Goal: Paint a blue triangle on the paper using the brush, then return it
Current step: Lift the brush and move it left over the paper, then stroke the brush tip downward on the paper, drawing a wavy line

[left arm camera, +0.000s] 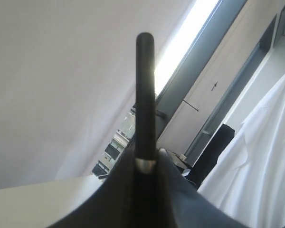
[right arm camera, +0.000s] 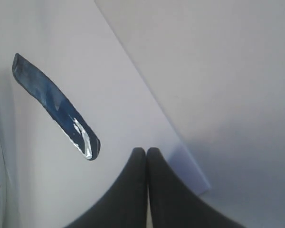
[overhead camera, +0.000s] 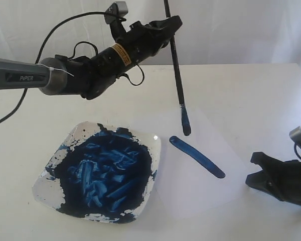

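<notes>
Your left tool (overhead camera: 169,24) is clamped on the brush (overhead camera: 176,65) high on its handle. The brush is near upright, blue tip down over the paper (overhead camera: 190,193), just beside the far end of the one stroke of the blue triangle (overhead camera: 196,156); can't tell if the tip touches. Your right tool (overhead camera: 255,169) is closed and empty, low by the paper's corner, and the paint dish (overhead camera: 40,187) sits on the table (overhead camera: 251,90) at the paper's left edge.
</notes>
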